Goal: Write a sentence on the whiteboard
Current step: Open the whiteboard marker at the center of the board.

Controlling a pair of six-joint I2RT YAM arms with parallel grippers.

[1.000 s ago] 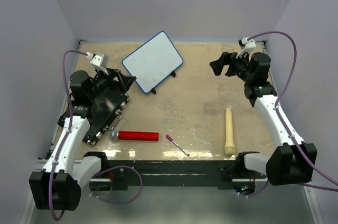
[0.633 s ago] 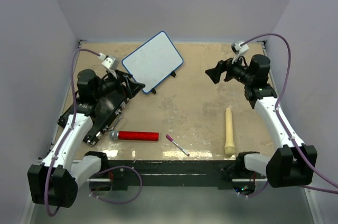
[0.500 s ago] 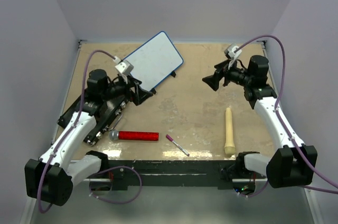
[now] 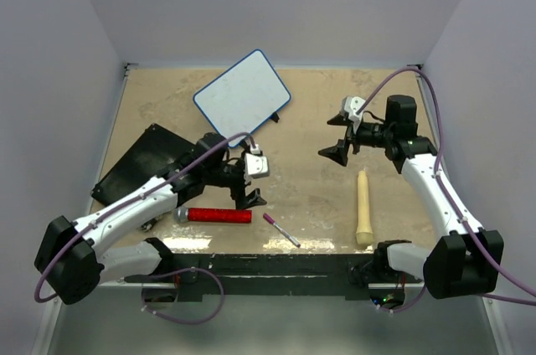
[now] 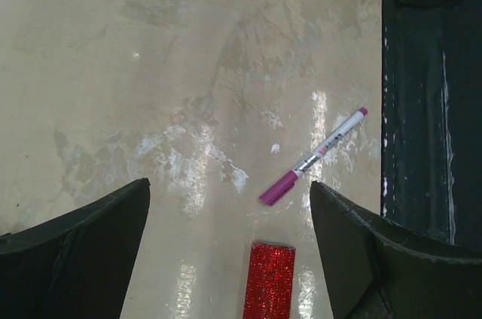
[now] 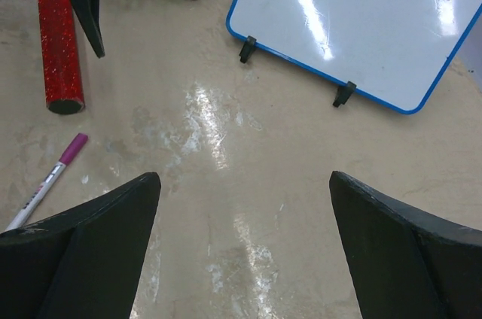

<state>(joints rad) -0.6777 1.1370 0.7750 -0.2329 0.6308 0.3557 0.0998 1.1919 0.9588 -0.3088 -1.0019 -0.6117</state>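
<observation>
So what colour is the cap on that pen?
The cap is magenta; the left wrist view shows it best.

You have bare table [image 4: 310,179] between the whiteboard [image 4: 243,97] and the marker [image 4: 281,230]. The red mic [image 4: 216,215] lies just left of the marker, the cream pin [image 4: 363,204] well to its right, the black case [image 4: 138,162] along the left edge.

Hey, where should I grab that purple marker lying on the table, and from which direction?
Grip the marker by the middle of its white barrel, straight down from above. It lies flat and slanted on the table, so close across its thin width. The red microphone handle ends near the purple cap, so the barrel looks freer.
</observation>
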